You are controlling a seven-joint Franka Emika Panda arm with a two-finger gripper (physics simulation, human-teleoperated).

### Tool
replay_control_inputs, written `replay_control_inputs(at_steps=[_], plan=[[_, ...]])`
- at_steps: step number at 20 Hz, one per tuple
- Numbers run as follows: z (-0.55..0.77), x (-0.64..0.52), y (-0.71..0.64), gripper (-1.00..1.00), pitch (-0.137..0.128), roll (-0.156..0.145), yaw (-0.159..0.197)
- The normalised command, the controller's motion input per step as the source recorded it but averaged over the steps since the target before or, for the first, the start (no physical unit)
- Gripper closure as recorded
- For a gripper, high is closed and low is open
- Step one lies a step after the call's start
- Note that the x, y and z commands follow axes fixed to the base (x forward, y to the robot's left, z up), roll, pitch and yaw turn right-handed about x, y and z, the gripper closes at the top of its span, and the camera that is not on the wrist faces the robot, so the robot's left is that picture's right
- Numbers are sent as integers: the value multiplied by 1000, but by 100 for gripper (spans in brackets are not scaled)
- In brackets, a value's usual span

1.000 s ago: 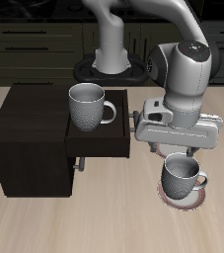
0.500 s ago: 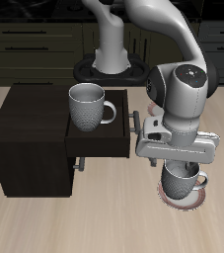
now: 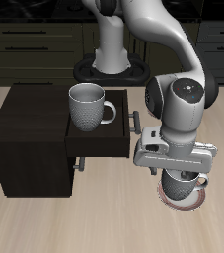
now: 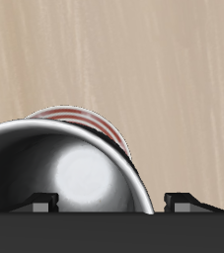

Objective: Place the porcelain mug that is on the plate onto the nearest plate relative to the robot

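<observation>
The robot arm (image 3: pixel 173 94) is showing glossy white-grey rounded shells, with a dark round cap and a black ring at its base (image 3: pixel 111 67).

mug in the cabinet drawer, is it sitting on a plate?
No. That mug stands inside the dark cabinet's open drawer, with no plate under it in the exterior view.

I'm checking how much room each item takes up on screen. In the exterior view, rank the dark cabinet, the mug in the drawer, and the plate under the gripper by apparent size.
1. dark cabinet
2. mug in the drawer
3. plate, though the gripper and the porcelain mug hide most of it, so this ranking is unsure.
</observation>
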Motion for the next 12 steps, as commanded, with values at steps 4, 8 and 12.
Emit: replay_control_inputs(at_steps=[4,8,12], plan=[[-63,-52,-6,100,10,7,-8],[17,8,-42,100,4,-3,-20],[59,18,23,100,-7,7,-19]])
